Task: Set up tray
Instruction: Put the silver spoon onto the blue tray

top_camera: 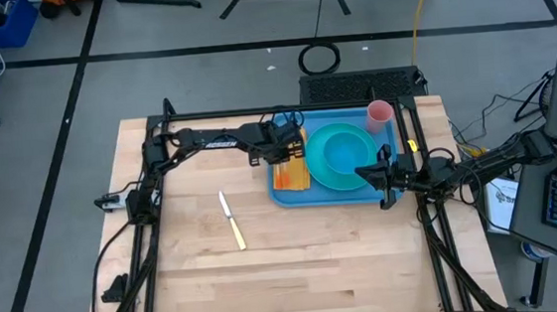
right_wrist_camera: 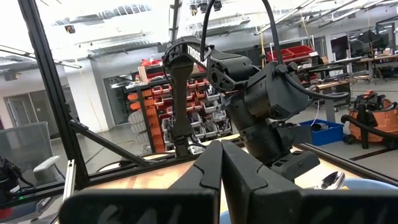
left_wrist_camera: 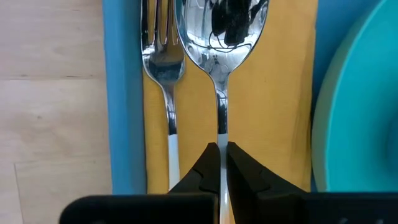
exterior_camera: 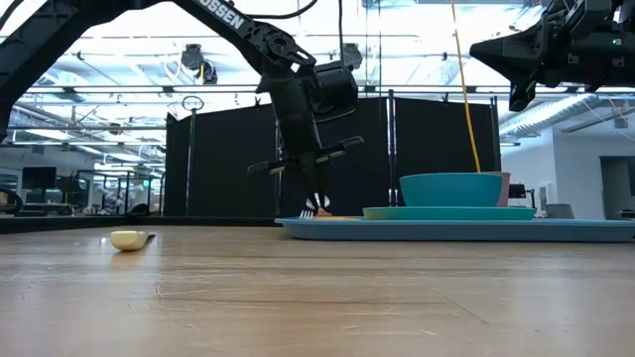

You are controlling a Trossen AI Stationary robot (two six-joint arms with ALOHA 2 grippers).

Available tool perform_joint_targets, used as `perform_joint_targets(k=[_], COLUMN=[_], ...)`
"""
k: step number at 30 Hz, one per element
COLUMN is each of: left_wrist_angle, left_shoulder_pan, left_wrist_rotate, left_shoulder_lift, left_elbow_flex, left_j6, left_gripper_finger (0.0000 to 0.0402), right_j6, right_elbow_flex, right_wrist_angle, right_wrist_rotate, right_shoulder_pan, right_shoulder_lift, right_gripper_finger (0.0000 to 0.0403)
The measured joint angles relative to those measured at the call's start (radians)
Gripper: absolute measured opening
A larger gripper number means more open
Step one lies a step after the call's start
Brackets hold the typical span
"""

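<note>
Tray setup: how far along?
Done: plate with bowl, pink cup, orange napkin and fork sit on the blue tray. In hand: left gripper is shut on the spoon, lying on the napkin beside the fork. Left: the knife lies on the table. Right gripper waits shut over the tray's edge.

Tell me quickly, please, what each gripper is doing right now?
Left gripper: shut on the spoon handle, over the tray.
Right gripper: shut, holding nothing.
</note>
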Motion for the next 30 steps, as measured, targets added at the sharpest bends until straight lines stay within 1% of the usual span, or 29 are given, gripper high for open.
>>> perform_joint_targets(k=[9, 13, 17, 30], left_wrist_angle=[0.002, 0.015, 0.055, 0.065], left_shoulder_pan=[0.000, 0.000, -0.005, -0.006], left_wrist_rotate=[-0.002, 0.018, 0.004, 0.032], left_shoulder_lift=[0.000, 0.023, 0.055, 0.070], left_elbow_flex=[0.000, 0.000, -0.001, 0.000], left_j6=[0.026, 0.019, 0.018, 0.024], left_gripper_finger=[0.0008, 0.0008, 0.0008, 0.0008], right_j6=[0.000, 0.000, 0.000, 0.000], right_elbow_flex=[0.000, 0.000, 0.000, 0.000], right_wrist_angle=[0.000, 0.000, -0.002, 0.001], right_wrist_rotate=[0.000, 0.000, 0.000, 0.000], right_shoulder_pan=[0.000, 0.000, 0.000, 0.000], right_shoulder_lift=[0.000, 0.000, 0.001, 0.004], right_gripper_finger=[0.0000, 0.0000, 0.0000, 0.0000])
